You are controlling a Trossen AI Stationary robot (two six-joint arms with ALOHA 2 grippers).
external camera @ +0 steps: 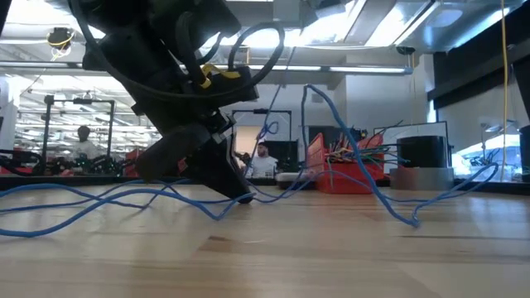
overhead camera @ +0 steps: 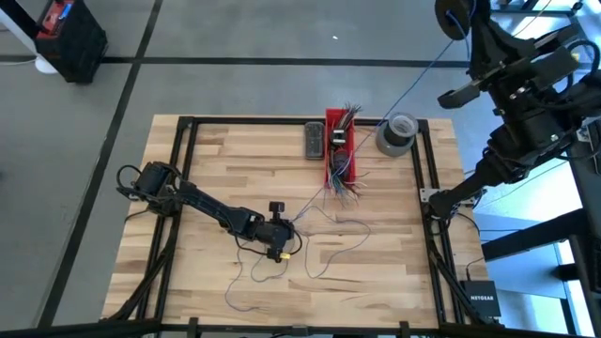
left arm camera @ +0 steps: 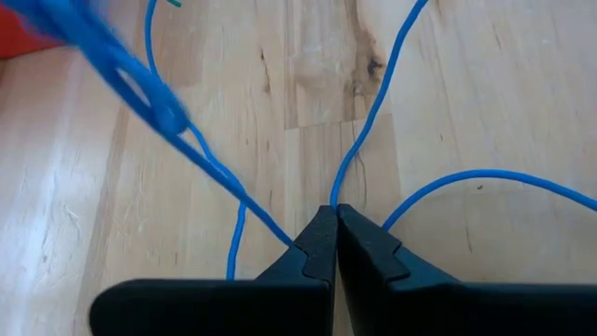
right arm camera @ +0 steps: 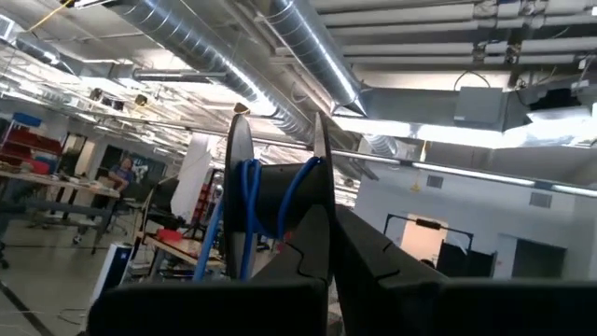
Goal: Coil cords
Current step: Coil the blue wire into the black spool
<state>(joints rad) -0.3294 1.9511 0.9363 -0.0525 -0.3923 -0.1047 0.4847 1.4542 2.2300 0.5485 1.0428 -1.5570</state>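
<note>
Thin blue cord [overhead camera: 329, 235] lies in loose loops on the wooden table, and one strand rises past the red bin to a dark spool [overhead camera: 454, 19] held high beyond the far right corner. My left gripper [overhead camera: 282, 242] is down on the table's middle, shut on the cord [left arm camera: 359, 140]. It shows in the low view [external camera: 238, 195] with its tips at the tabletop. My right gripper [right arm camera: 331, 217] is raised and shut at the spool [right arm camera: 280, 191], which carries several turns of blue cord. My left gripper pinches one strand of the blue cord [left arm camera: 334, 198] at its fingertips, coming from above and slanting down. The strand runs on slack over the wood. Two other strands pass close beside the fingers [left arm camera: 368, 252]. My right gripper is shut at the rim of one spool flange [right arm camera: 320, 173], which runs down into the fingertips. The fingers hide the contact itself. The spool is held clear, high above the table.
A red bin [overhead camera: 340, 145] with a bunch of multicoloured wire ends stands at the far middle. A black block [overhead camera: 313, 139] sits to its left and a grey tape roll [overhead camera: 396, 134] to its right. People show in the room beyond [external camera: 263, 159].
</note>
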